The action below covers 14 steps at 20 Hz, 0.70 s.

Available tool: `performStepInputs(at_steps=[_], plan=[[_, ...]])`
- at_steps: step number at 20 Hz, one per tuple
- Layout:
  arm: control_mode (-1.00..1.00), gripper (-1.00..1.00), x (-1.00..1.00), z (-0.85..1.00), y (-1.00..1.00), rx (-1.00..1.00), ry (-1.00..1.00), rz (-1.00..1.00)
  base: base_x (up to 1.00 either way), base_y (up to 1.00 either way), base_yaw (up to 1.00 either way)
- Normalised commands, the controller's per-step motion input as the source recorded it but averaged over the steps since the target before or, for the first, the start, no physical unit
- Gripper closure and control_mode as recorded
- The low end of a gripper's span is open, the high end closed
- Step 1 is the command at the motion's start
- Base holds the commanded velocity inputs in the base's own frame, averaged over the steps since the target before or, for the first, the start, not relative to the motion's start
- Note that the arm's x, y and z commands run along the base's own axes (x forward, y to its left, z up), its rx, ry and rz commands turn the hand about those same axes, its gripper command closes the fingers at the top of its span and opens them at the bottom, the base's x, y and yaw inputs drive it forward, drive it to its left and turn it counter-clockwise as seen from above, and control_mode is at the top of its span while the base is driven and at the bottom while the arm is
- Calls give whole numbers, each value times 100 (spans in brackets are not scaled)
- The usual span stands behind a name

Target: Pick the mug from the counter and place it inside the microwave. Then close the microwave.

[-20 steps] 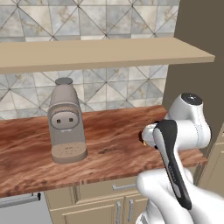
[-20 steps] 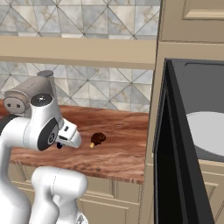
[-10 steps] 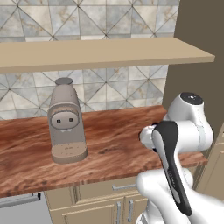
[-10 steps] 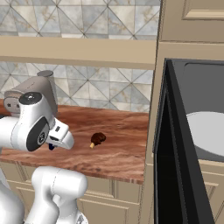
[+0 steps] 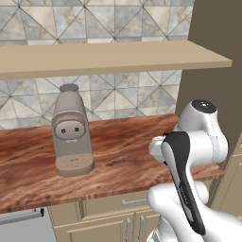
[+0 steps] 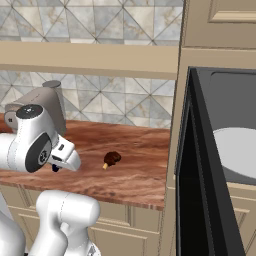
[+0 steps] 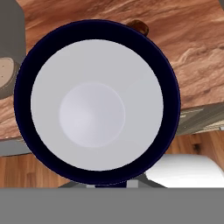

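Observation:
The mug (image 7: 96,100) looms large in the hand view, seen from straight above: dark rim, pale grey inside, nothing in it. It hangs off the counter (image 7: 188,57), over the counter's front edge and the floor. My gripper (image 6: 58,164) is shut on the mug, low beside the white arm in the right base view; the fingertips are hidden by the mug. The microwave (image 6: 220,85) stands at the right with its door (image 6: 197,200) swung open towards me and its white turntable plate (image 6: 240,150) bare.
A grey-brown coffee machine (image 5: 71,137) stands on the counter (image 5: 123,156) at the left. A small dark-brown lump with an orange tip (image 6: 111,159) lies mid-counter. A pale tan wall shelf (image 5: 108,56) runs above. Beige cabinets (image 5: 104,217) sit below.
In the right base view the arm's elbow has swung left and the hand has drawn back from the lump, with the mug still in its grip. The base has not moved.

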Motion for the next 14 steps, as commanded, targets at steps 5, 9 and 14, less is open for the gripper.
performStepInputs(at_steps=[5,9,14], plan=[[-100,100,0,0,0,0,0,0,0,0,0],[-100,100,0,0,0,0,0,0,0,0,0],[-100,100,0,0,0,0,0,0,0,0,0]])
